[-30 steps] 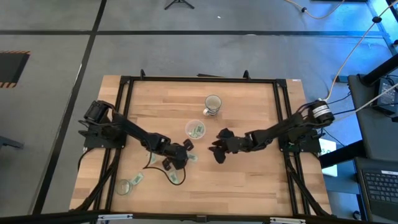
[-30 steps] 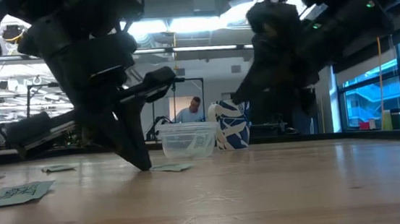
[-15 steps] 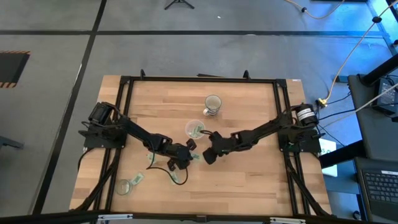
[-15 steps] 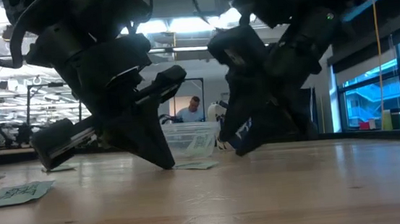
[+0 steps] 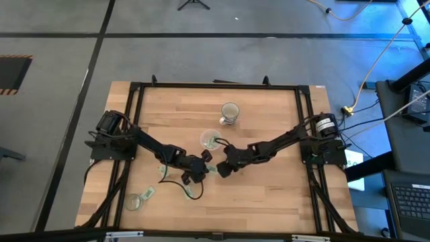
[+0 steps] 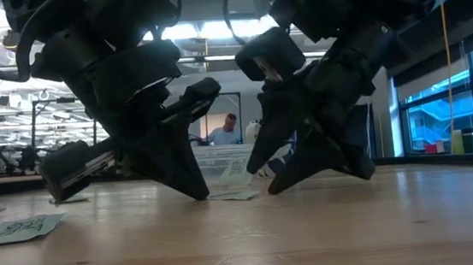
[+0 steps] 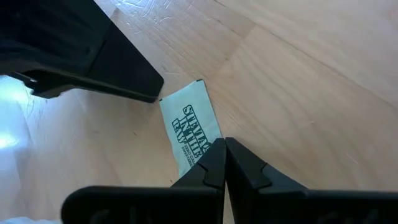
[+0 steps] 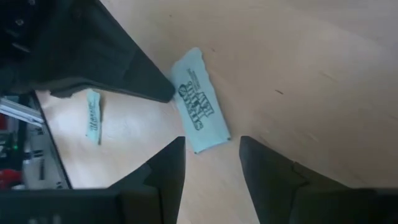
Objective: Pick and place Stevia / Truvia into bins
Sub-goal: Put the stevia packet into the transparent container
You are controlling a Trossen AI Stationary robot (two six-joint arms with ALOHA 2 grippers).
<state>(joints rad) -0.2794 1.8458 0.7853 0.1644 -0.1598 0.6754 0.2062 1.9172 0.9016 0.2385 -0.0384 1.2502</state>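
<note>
Green sachet (image 8: 199,109) flat on wood between parted right gripper (image 8: 211,165) fingers, left gripper (image 7: 225,149) pinched empty beside it.

The wooden table (image 5: 269,195) carries scattered sachets (image 5: 147,193), a clear cup (image 5: 210,139) and a patterned mug (image 5: 230,112).

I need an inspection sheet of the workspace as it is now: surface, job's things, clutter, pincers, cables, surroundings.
Surface: wooden table, bare wood around the items.
Job's things: one sachet flat between both pincers; others at the near left; clear cup holds sachets.
Clutter: patterned mug; small clear round piece.
Pincers: left pincer shut, tips on the sachet's edge; right pincer open, straddling the sachet's end.
Cables: cable on the floor, right.
Surroundings: person beyond the table; laptop.
</note>
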